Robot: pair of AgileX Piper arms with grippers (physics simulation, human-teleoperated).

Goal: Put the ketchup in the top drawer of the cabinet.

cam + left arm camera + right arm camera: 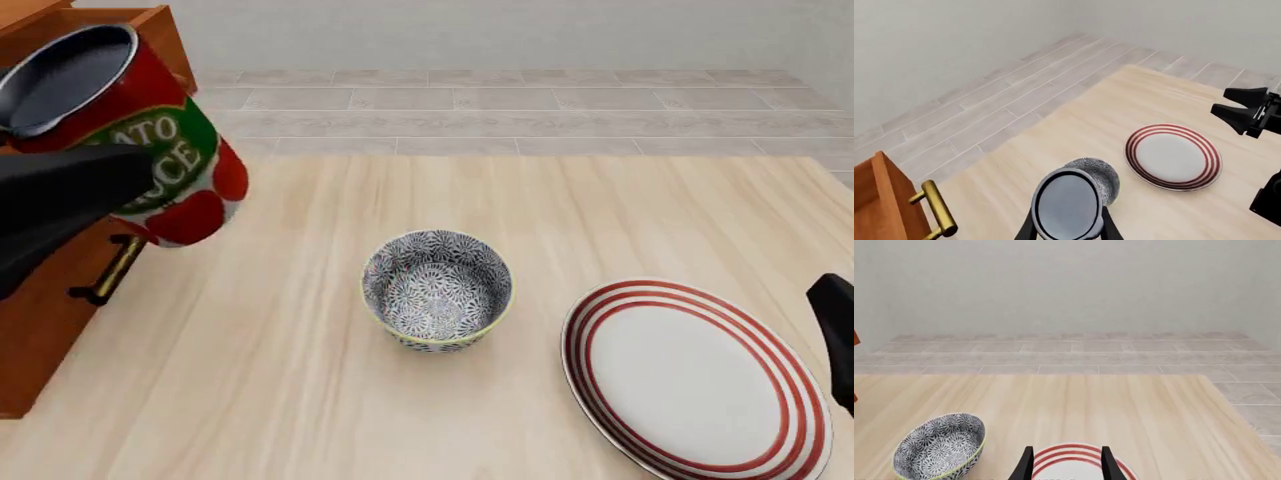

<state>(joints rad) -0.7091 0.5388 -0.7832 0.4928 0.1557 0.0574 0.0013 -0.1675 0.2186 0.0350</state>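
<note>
Bowl and plate on the table

A grey patterned bowl (pixel 438 288) stands near a red-ringed white plate (pixel 694 385) (apart, not touching) on the pale wooden table (pixel 307 380).

Light wood table (pixel 307 400): patterned bowl (pixel 438 289), red-ringed plate (pixel 694 385), cabinet (pixel 40 300) at left.

The ketchup (pixel 127 130) is a small can with a red label, green band, white lettering and a grey metal top. It is off the table, tilted, high at the front view's left, beside the cabinet (pixel 47 290). The cabinet is reddish-brown wood at the table's left edge. Its top drawer (pixel 877 200) has a brass bar handle (pixel 937 210) and stands pulled out.
</note>
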